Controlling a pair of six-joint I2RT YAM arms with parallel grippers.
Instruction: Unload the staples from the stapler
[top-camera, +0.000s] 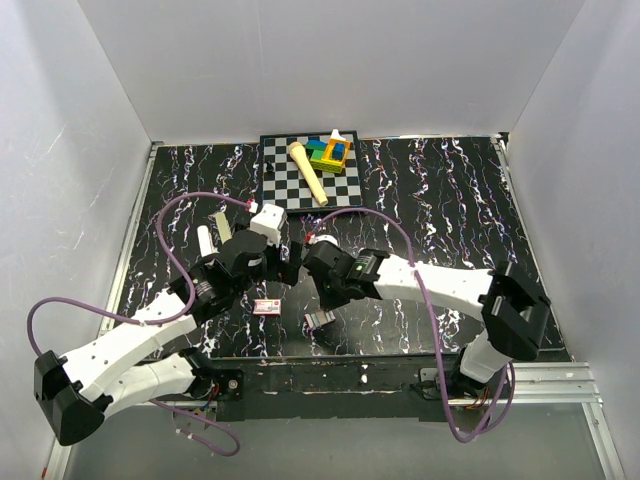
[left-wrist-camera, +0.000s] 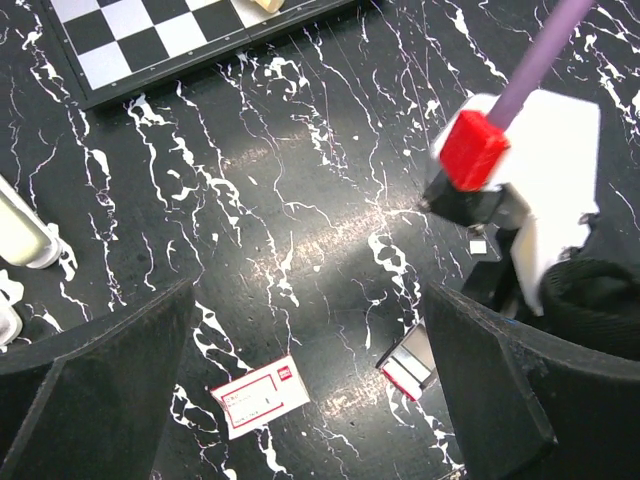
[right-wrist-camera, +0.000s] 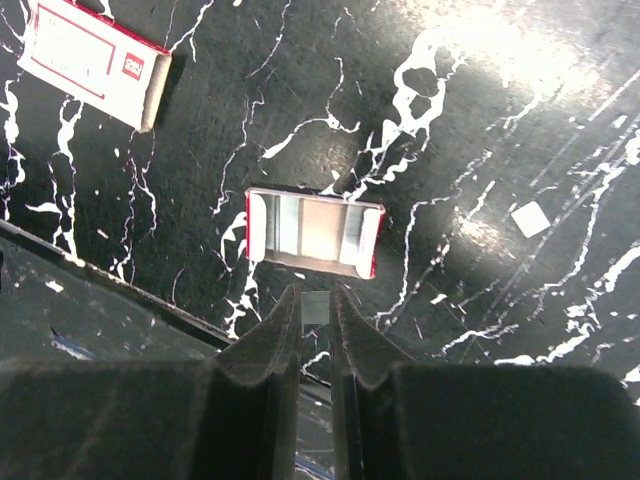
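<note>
We pinch the staples (right-wrist-camera: 316, 308) just beside the open box
Our right gripper (right-wrist-camera: 316, 290) is almost closed on the thin silvery strip at the open box's near side; our left gripper (left-wrist-camera: 308, 300) hangs wide open and empty; a small box (right-wrist-camera: 90, 60) lies left of the open box.

Top view overlooks table (top-camera: 450, 200); 2 wrist views closely share small box (left-wrist-camera: 260, 395).
</note>
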